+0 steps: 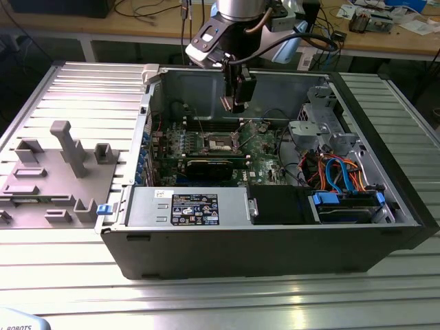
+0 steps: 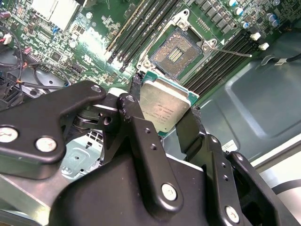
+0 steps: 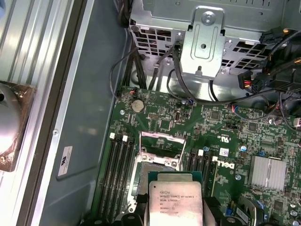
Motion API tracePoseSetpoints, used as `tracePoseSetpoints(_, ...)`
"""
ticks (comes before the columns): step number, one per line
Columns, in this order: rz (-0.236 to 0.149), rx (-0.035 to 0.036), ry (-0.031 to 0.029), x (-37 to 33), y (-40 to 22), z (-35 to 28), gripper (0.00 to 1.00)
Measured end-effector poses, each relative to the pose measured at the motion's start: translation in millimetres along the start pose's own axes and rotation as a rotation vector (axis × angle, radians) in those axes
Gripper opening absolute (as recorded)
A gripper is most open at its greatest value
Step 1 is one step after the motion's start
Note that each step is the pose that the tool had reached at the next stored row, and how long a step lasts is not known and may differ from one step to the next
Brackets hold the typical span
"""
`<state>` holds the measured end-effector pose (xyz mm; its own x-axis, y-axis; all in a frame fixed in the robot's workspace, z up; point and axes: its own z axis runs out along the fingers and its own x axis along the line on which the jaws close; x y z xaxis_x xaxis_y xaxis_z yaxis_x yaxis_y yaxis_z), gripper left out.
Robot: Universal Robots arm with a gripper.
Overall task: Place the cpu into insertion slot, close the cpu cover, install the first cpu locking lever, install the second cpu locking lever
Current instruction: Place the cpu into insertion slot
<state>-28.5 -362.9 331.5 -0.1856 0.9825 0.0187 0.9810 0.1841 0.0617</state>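
My gripper (image 2: 162, 108) pinches the cpu (image 2: 165, 104) edgewise, underside free, above the open insertion slot (image 1: 220, 143) at the exterior view's centre.

- A small flat square cpu (image 3: 176, 205) with a pale silvery metal face and a green edge sits in the near foreground, held above a green circuit board (image 3: 225, 123).
- The black gripper (image 3: 175, 215) has dark fingers (image 3: 212, 213) against two opposite sides of the cpu.
- Just beyond the cpu lies the square insertion slot (image 3: 149, 175), its dark centre partly hidden by the chip.
- The silvery metal-frame cpu cover (image 3: 162, 135) stands tilted up, open, at the slot's far edge.
- Long black memory slots (image 3: 117, 169) flank the insertion slot.
- A finned silver heatsink (image 3: 268, 171) sits apart on the board.
- A perforated grey metal drive cage (image 3: 203, 33) stands past the board, with black cables (image 3: 123, 66) looping down.
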Motion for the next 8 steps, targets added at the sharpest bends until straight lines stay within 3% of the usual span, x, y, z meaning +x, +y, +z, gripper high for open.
tracePoseSetpoints(8, 0.011, -0.0002, -0.0007, 0.0, 0.0, 0.0, 0.54)
